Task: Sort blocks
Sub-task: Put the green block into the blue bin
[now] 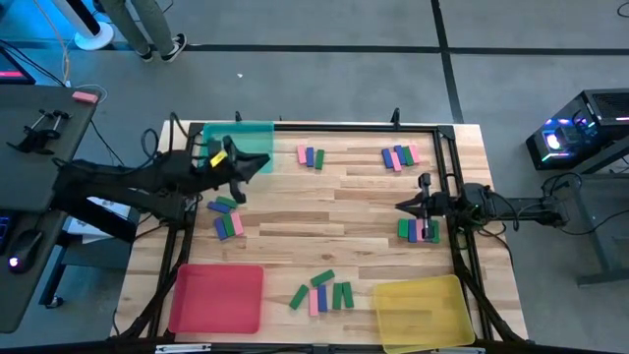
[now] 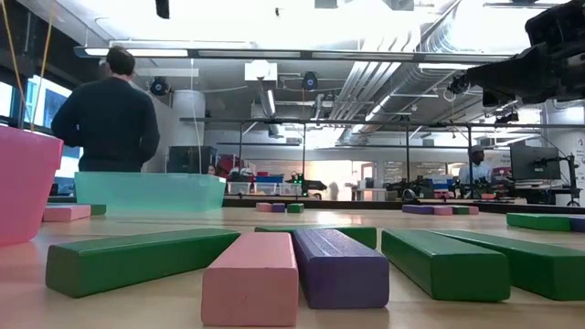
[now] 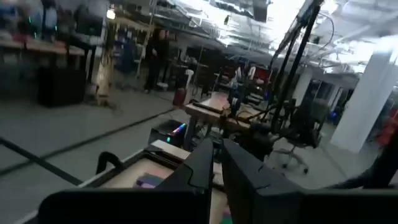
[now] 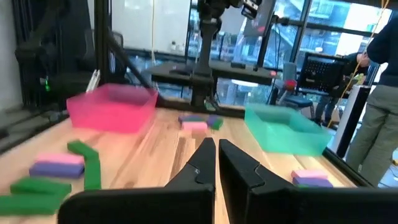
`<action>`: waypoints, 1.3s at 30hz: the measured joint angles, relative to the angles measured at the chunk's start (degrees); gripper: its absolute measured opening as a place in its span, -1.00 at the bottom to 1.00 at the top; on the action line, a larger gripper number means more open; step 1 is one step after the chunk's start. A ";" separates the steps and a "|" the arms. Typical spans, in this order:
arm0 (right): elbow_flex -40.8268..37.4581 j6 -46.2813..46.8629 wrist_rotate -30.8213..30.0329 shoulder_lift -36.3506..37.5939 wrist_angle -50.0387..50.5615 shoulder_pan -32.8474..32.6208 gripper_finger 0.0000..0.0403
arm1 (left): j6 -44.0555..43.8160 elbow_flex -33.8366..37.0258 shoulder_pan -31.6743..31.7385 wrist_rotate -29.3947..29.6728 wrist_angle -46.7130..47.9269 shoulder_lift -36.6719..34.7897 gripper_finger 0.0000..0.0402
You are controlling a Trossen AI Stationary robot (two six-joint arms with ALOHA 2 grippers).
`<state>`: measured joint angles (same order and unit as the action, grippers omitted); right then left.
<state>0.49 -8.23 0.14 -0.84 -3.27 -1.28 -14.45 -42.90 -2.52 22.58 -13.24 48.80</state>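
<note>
Sorting has hardly begun, as far as the trays show: the red tray [image 1: 217, 298] and the yellow tray [image 1: 421, 312] look empty from above, and the green tray [image 1: 257, 138] is partly hidden by the left arm, so its contents cannot be told. The blocks [image 1: 321, 292] lie in loose clusters on the tabletop [image 1: 324, 211]: one between the red and yellow trays, one [image 1: 226, 218] just below the left gripper [image 1: 239, 169], two [image 1: 311, 155] [image 1: 399, 155] along the far edge, and one [image 1: 417, 230] just beside the right gripper [image 1: 405, 206]. Nearly every block therefore seems left to move. The left gripper hovers over the corner of the green tray with its jaws nearly together; a small yellow patch shows by it in the high view, but whether that is a held thing or part of the arm cannot be told. The right gripper sits near the right edge of the tabletop with jaws fully together and nothing between them. Beyond the tabletop a person [image 2: 106, 114] stands with their back turned, well apart from the work. Nothing blocks the way to the trays, though tightly packed blocks may crowd any single pick.
</note>
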 joint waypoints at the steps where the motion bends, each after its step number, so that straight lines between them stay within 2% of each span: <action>1: -0.01 0.92 0.02 0.00 -1.08 0.00 -1.00 | -1.78 -1.18 0.40 0.01 -0.11 0.76 -0.88; 4: 0.00 6.97 -0.32 -0.04 -8.82 0.04 -1.00 | -4.92 -3.68 2.10 -1.63 0.23 1.92 -0.88; 6: -0.01 14.66 -2.40 -0.02 -19.39 0.15 -1.00 | -5.63 -5.07 3.25 -4.06 0.12 1.87 -0.88; 8: -0.02 19.18 -7.18 -0.25 -31.25 0.15 -1.00 | -5.19 -6.43 4.21 -6.07 -0.11 1.90 -0.88; 11: 0.09 21.36 -15.36 -1.62 -46.06 0.16 -1.00 | -2.33 -8.06 5.03 -8.72 0.21 2.46 -0.88; 13: 1.88 18.74 -16.56 -3.74 -47.38 0.17 -1.00 | -0.39 -9.02 5.53 -9.97 0.20 2.70 -0.88; 16: 7.39 17.96 -16.19 -9.51 -42.02 0.15 -1.00 | 1.32 -10.63 6.29 -11.22 1.60 2.79 -0.88; 21: 20.68 19.25 -17.38 -23.01 -28.34 0.17 -1.00 | 1.62 -14.94 7.48 -15.01 15.64 3.03 -0.88; 26: 37.58 15.92 -21.67 -33.49 -6.91 0.91 -1.00 | 1.74 -18.82 7.16 -20.91 27.44 5.22 -0.88; 30: 51.39 17.99 -24.18 -40.78 12.29 1.74 -0.99 | 5.56 -19.31 5.11 -26.34 33.26 10.82 -0.85; 34: 63.99 19.05 -24.23 -47.36 30.52 2.03 -0.86 | 11.44 -19.42 2.90 -30.84 33.90 17.83 -0.70; 39: 76.32 21.68 -24.57 -53.18 46.58 2.01 -0.54 | 13.89 -19.84 0.74 -31.09 32.83 28.15 -0.36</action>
<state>76.82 13.44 -24.43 -54.02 43.30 0.73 -0.56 -62.74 -1.79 -8.51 19.60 76.96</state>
